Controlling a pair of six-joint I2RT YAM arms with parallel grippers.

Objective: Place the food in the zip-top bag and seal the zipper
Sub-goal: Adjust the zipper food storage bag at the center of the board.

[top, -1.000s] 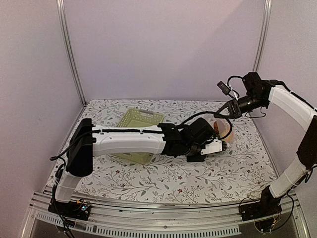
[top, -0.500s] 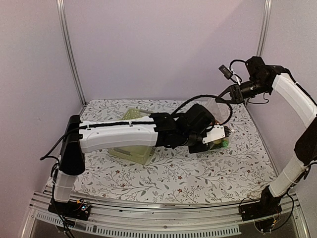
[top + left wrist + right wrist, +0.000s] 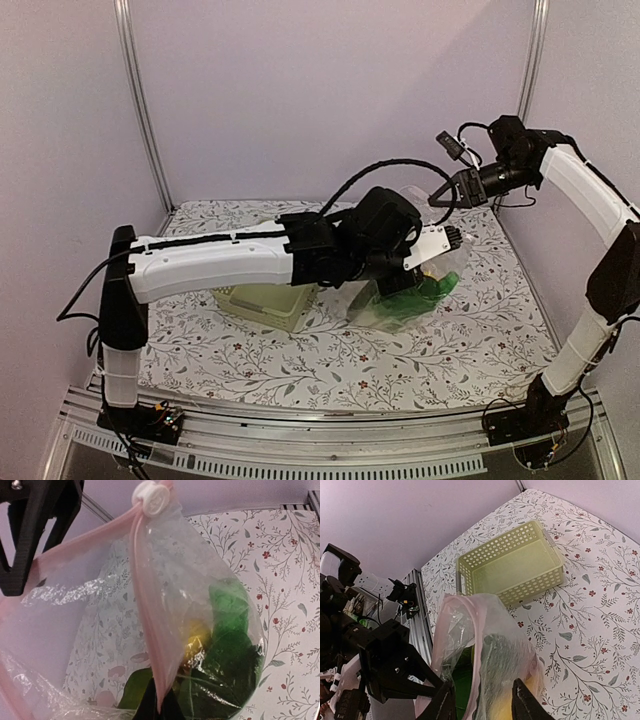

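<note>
food [image 3: 225, 645] in zip-top bag [image 3: 100, 610] | zipper [image 3: 145, 605] at zip-top bag top | zip-top bag right of basket [image 3: 262, 302] | basket on table [image 3: 400, 370]

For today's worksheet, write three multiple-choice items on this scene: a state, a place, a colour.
1. The basket is: A heaped full; B empty; C upside down.
2. The food lies: A inside the zip-top bag; B in the basket; C under the basket.
3. The zipper is: A blue; B black; C pale pink.
Answers: 1 B, its bare floor shows; 2 A, green and yellow pieces show through the clear film; 3 C, the strip is pink.
</note>
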